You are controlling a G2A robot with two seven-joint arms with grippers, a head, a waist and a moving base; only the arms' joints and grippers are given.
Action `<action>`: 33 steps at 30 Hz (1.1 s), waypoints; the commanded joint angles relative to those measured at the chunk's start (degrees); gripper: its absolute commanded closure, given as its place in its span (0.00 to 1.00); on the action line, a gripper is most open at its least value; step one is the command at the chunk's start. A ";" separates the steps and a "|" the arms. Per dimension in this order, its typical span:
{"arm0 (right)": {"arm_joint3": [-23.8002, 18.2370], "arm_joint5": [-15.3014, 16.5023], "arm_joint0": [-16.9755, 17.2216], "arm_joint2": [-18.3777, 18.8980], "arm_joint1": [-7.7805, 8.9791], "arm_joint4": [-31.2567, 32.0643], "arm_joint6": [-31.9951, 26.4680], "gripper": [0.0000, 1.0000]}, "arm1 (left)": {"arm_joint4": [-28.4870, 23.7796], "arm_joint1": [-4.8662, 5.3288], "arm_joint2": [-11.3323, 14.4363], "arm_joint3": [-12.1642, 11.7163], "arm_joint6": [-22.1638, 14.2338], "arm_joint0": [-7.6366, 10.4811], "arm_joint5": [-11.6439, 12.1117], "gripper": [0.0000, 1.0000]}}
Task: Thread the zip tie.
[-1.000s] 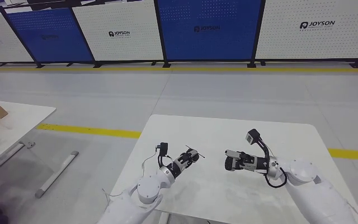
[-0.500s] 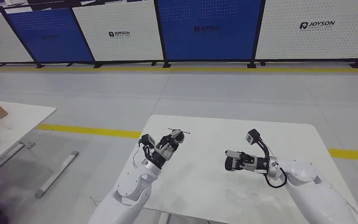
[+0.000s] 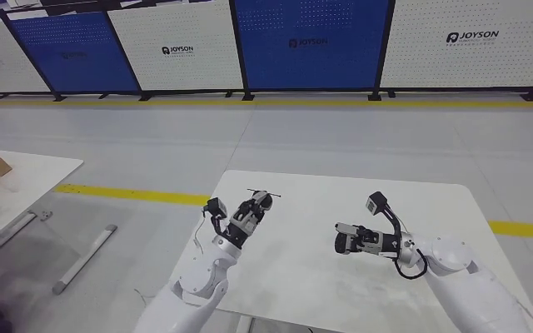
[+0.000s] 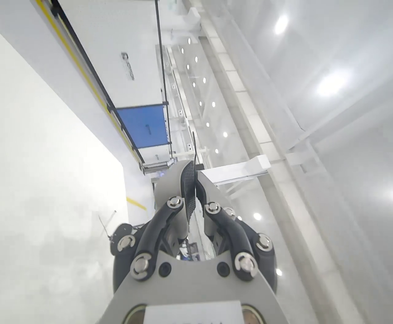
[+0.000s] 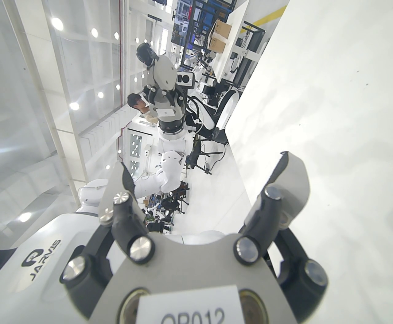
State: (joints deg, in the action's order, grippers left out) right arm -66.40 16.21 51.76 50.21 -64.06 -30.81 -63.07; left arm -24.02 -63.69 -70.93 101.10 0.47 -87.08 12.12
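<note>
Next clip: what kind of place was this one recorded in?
Probably a robotics test bay in a large industrial hall: blue and white pegboard partitions fence it off, yellow floor lines mark the bay, and a workbench carrying a cardboard box stands nearby.

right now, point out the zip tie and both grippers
zip tie [image 4: 194, 148], left wrist view, protruding strip
left gripper [image 4: 193, 175], left wrist view, between jaws
right gripper [image 5: 204, 164], right wrist view, between jaws
</note>
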 commanded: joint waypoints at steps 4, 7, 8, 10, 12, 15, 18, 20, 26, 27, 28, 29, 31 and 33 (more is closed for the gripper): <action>0.00 0.00 0.00 0.00 0.00 0.00 0.00 0.00 | 15.78 -0.60 3.65 -4.01 6.93 1.30 -1.01 1.00; 0.00 0.00 0.00 0.00 0.00 0.00 0.00 0.00 | 23.54 -0.99 5.55 -7.20 10.67 2.09 -1.04 1.00; 0.00 0.00 0.00 0.00 0.00 0.00 0.00 0.00 | 25.33 -1.11 6.11 -8.00 11.35 2.30 -0.91 1.00; 0.00 0.00 0.00 0.00 0.00 0.00 0.00 0.00 | 28.07 -1.31 7.00 -9.18 12.49 2.38 0.17 1.00; 0.00 0.00 0.00 0.00 0.00 0.00 0.00 0.00 | 26.00 -1.43 7.53 -8.89 10.63 2.03 1.86 1.00; 0.00 0.00 0.00 0.00 0.00 0.00 0.00 0.00 | 26.00 -1.43 7.53 -8.89 10.63 2.03 1.86 1.00; 0.00 0.00 0.00 0.00 0.00 0.00 0.00 0.00 | 26.00 -1.43 7.53 -8.89 10.63 2.03 1.86 1.00; 0.00 0.00 0.00 0.00 0.00 0.00 0.00 0.00 | 26.00 -1.43 7.53 -8.89 10.63 2.03 1.86 1.00; 0.00 0.00 0.00 0.00 0.00 0.00 0.00 0.00 | 30.18 -1.62 8.11 -10.28 11.34 2.97 -1.42 1.00; 0.00 0.00 0.00 0.00 0.00 0.00 0.00 0.00 | 31.98 -1.65 8.34 -10.75 11.49 3.21 -2.26 1.00; 0.00 0.00 0.00 0.00 0.00 0.00 0.00 0.00 | 33.66 -1.72 8.66 -11.02 11.70 3.41 -2.95 1.00; 0.00 0.00 0.00 0.00 0.00 0.00 0.00 0.00 | 33.72 -1.81 8.82 -10.97 11.95 3.41 -2.71 1.00; 0.00 0.00 0.00 0.00 0.00 0.00 0.00 0.00 | 33.61 -1.84 8.89 -10.94 11.91 3.38 -2.48 1.00; 0.00 0.00 0.00 0.00 0.00 0.00 0.00 0.00 | 33.61 -1.84 8.89 -10.94 11.91 3.38 -2.48 1.00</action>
State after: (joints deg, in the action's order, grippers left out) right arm -66.40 16.21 51.77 50.21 -64.06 -30.81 -63.07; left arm 9.63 -65.54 -62.03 90.16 12.41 -83.70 9.64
